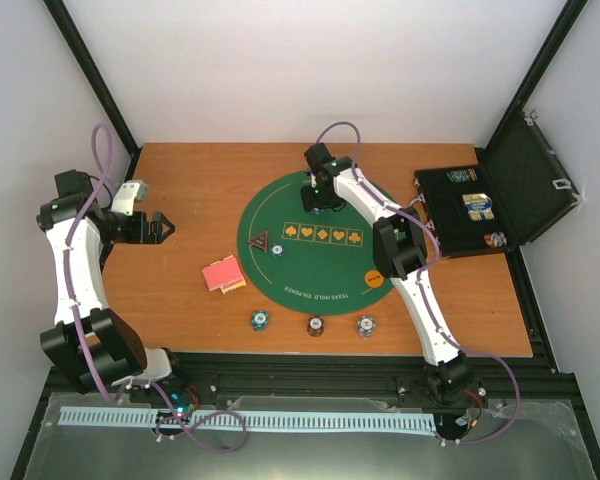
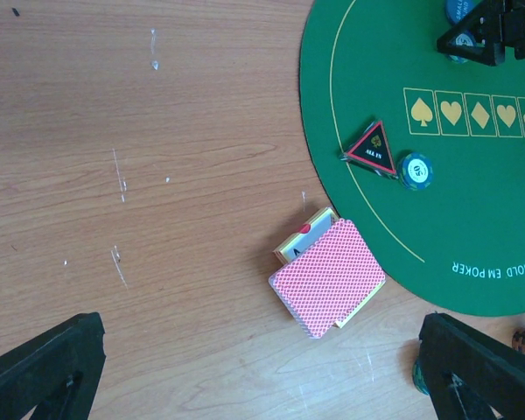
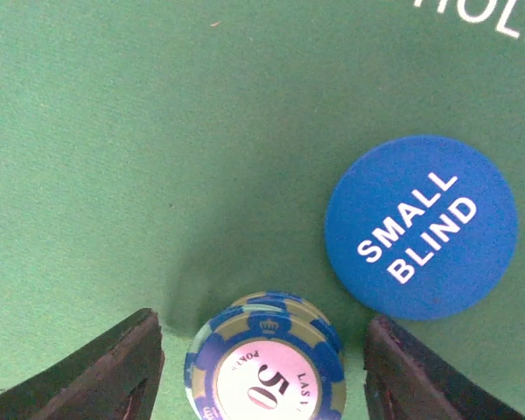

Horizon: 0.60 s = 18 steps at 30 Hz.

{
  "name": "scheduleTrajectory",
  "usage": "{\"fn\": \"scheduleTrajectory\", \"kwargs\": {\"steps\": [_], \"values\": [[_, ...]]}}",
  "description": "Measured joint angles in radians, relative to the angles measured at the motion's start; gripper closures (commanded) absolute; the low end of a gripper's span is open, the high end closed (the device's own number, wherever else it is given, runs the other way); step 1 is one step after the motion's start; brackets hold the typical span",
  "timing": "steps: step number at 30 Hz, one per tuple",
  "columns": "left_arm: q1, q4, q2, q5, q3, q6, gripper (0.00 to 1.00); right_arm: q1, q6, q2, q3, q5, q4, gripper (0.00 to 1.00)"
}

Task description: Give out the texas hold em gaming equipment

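Chip stack (image 3: 267,372) — gaps inside R gripper (image 3: 262,350)

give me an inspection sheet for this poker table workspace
surface: wooden table, faint scratches; round green felt mat on it
job's things: pink-backed cards on wood by the mat's edge; black triangular marker and one chip on the mat; blue small blind button beside a 50 chip stack; orange button at the mat's rim; three chip stacks on wood near the front
clutter: open black case at right, small items inside
grippers: left gripper open, empty, over wood left of the mat; right gripper open, straddling the 50 chip stack
cables: purple cable looped along each arm, clear of the pieces
surroundings: white walls, black frame posts
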<state>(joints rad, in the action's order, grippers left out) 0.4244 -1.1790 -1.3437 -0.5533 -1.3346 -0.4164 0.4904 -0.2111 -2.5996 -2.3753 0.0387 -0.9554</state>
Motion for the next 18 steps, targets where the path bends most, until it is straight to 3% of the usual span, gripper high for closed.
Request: {"fn": "scheduleTrajectory", "kwargs": {"steps": [18], "values": [[0.000, 0.000, -0.003, 0.004, -0.002, 0.000, 0.00, -0.040, -0.005, 0.001, -0.001, 0.100, 0.006, 0.28]]}}
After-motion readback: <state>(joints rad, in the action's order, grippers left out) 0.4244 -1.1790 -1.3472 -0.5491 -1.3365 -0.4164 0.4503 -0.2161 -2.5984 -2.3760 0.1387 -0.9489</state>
